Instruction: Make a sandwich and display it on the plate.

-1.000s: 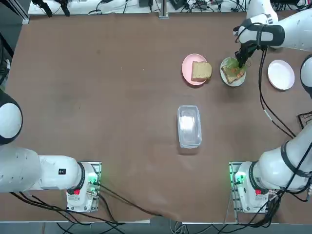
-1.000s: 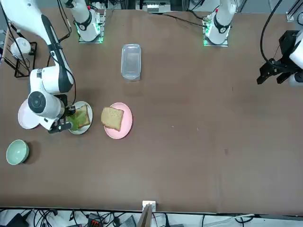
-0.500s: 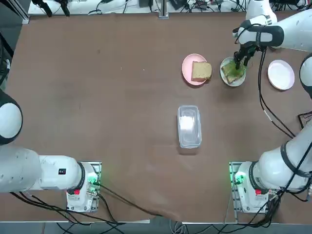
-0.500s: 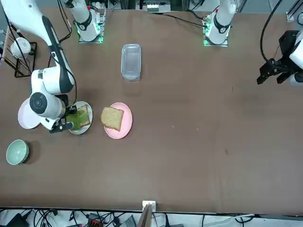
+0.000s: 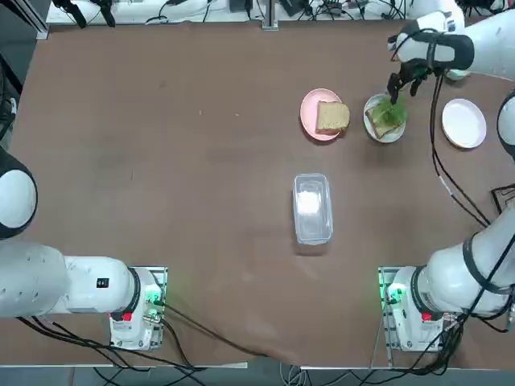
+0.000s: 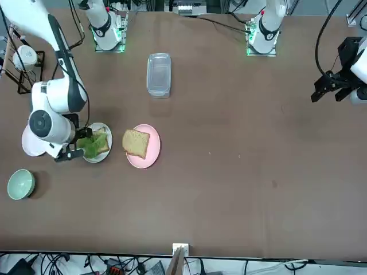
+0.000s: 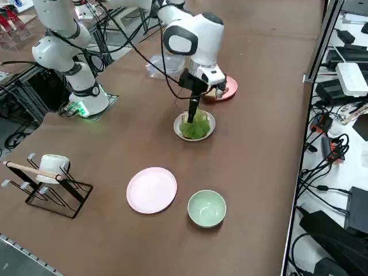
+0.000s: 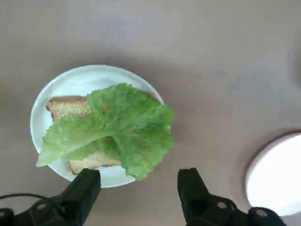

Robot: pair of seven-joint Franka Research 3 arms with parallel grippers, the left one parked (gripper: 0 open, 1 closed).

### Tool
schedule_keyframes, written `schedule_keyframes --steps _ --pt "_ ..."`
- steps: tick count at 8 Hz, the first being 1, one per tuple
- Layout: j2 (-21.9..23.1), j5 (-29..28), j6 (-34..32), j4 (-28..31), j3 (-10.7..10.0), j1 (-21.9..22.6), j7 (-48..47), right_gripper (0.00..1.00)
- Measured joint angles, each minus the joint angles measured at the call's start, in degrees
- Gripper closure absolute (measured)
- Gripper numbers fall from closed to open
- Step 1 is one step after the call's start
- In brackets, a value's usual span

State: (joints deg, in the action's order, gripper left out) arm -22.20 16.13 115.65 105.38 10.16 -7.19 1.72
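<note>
Landmark: white plate (image 5: 385, 129) at table's far right.

- Bread slices: 2. One (image 8: 70, 109) lies on white plate w/ 1 lettuce leaf (image 8: 117, 127) draped over it, leaf overhanging rim. Other slice (image 5: 331, 117) sits on pink plate (image 5: 310, 113), just left of white plate in top view. Sandwich not assembled.
- Plates: 3. Third, pale (image 5: 463, 123), right of white plate.
- Bowl: 1, pale green (image 7: 206, 208).
- Clear lidded box: 1 (image 5: 312, 207), nearer robot.
- Right gripper (image 8: 138, 190): above white plate's edge, fingers apart, holding nothing.
</note>
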Motion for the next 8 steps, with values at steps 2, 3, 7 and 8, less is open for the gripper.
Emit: schedule_keyframes --steps 2,3,7,8 --pt "1.2 -5.9 -2.9 -4.3 0.2 0.3 -0.1 0.0" --pt "1.1 -12.1 -3.1 -5.4 0.2 0.8 -0.3 0.0" --pt "0.2 -33.9 -0.2 -4.4 0.3 3.4 -6.5 0.03" --pt "0.4 -34.6 4.6 -2.0 0.3 5.2 -13.2 0.1"
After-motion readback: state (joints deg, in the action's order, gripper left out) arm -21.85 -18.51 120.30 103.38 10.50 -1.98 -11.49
